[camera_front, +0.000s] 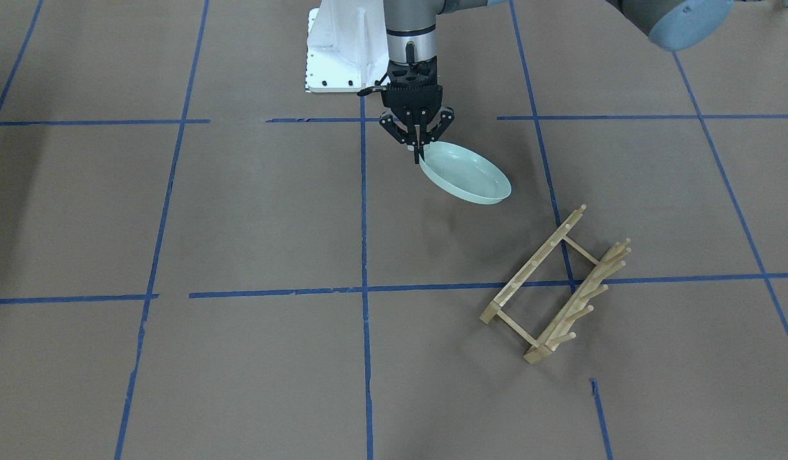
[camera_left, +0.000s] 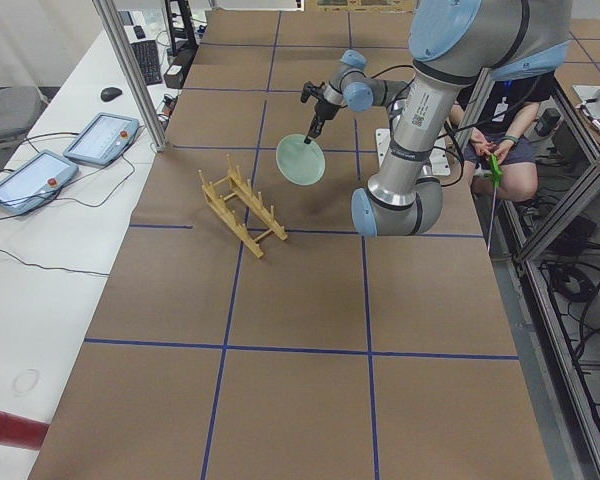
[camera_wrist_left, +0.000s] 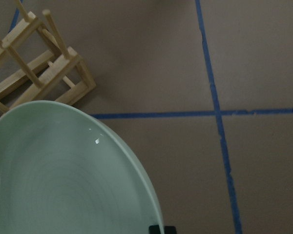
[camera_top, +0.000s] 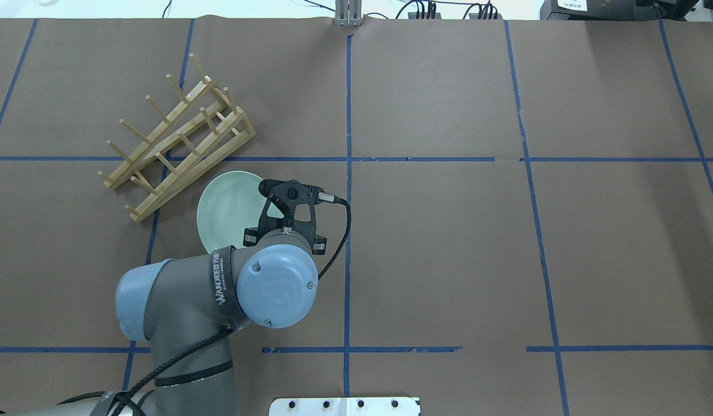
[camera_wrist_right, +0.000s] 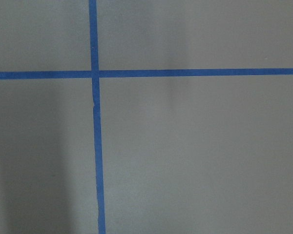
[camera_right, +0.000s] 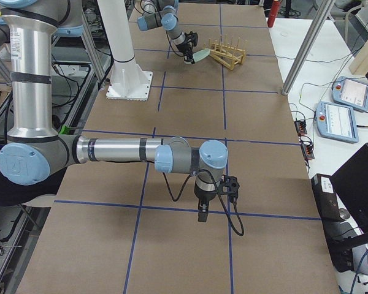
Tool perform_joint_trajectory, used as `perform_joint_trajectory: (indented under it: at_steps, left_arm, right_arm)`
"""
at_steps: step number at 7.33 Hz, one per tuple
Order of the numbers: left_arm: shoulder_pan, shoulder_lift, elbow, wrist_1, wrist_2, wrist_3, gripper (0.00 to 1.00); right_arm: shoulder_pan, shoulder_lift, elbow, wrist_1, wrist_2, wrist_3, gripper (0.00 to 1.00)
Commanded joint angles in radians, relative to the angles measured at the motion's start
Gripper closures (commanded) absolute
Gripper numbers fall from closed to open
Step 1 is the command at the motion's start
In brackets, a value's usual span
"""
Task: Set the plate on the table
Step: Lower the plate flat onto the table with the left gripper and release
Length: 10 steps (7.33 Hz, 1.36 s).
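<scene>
My left gripper [camera_front: 420,153] is shut on the near rim of the pale mint-green plate [camera_front: 467,174]. It holds the plate tilted, above the brown table [camera_front: 241,211]. The plate also shows in the overhead view [camera_top: 226,211], partly under my wrist, and fills the lower left of the left wrist view [camera_wrist_left: 53,180]. My right gripper [camera_right: 200,214] hangs well above the table, far from the plate, and shows only in the exterior right view. I cannot tell whether it is open or shut. The right wrist view shows only the table [camera_wrist_right: 195,146].
The light wooden peg rack [camera_front: 553,287] stands on the table just beyond the plate, with no dish in it; it also shows in the overhead view [camera_top: 177,136]. The white robot base [camera_front: 336,51] is at my side of the table.
</scene>
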Motion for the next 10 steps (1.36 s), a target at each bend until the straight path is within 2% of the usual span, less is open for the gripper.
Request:
perform_joint_trajectory:
  at_steps: [1, 2, 3, 4, 7, 9, 10]
  left_arm:
    - [0.023, -0.003, 0.041, 0.002, 0.031, 0.164, 1.0]
    - [0.023, -0.004, 0.07, -0.001, 0.031, 0.169, 1.0]
    - [0.023, -0.01, 0.079, -0.015, 0.03, 0.171, 0.95]
    - [0.024, -0.009, 0.084, -0.026, 0.031, 0.174, 0.01]
    - [0.021, -0.001, 0.069, -0.115, 0.036, 0.173, 0.0]
    - [-0.002, -0.009, 0.006, -0.126, 0.022, 0.162, 0.0]
    - [-0.07, -0.01, -0.049, -0.139, -0.046, 0.169, 0.0]
  right_arm:
    - [-0.001, 0.0, 0.0, 0.0, 0.0, 0.0, 0.0]
    - [0.001, 0.0, 0.0, -0.001, 0.0, 0.0, 0.0]
    - [-0.001, 0.0, 0.0, 0.0, 0.0, 0.002, 0.0]
    - [0.001, 0.0, 0.0, 0.0, 0.0, 0.002, 0.0]
    - [0.001, 0.0, 0.0, 0.0, 0.0, 0.0, 0.0]
    - [-0.001, 0.0, 0.0, 0.0, 0.0, 0.002, 0.0]
    - [0.001, 0.0, 0.0, 0.0, 0.0, 0.0, 0.0]
